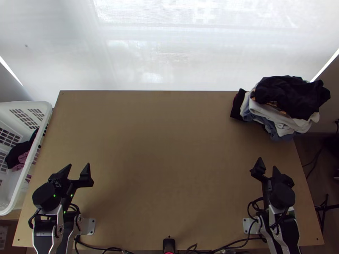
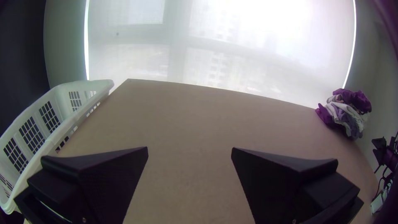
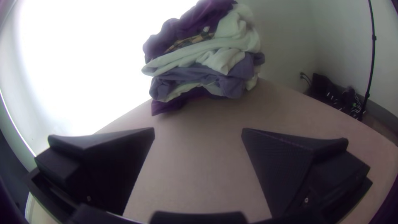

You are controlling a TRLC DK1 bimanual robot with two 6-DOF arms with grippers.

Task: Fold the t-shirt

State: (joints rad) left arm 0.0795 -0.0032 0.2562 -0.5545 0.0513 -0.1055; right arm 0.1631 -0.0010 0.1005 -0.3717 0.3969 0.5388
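Top view: left gripper point(image 1: 78, 167) and right gripper point(image 1: 268, 164) point across the table point(image 1: 169, 148), both wide.

Around the table point(image 1: 169, 148): a basket on its left, a pile of clothes on its far right corner.
Just beside the table's left edge is the basket point(image 2: 62, 101), with loose clothes point(image 1: 17, 154) in it; the pile of clothes point(image 1: 288, 99) reaches out past the table's right edge. Behind the table's far edge hangs a blind point(image 1: 148, 63). Over the table's near left part is the left gripper point(image 1: 79, 166); over its near right part, in front of the pile, the right gripper point(image 1: 267, 163). Cables point(image 1: 101, 249) run along its near edge.
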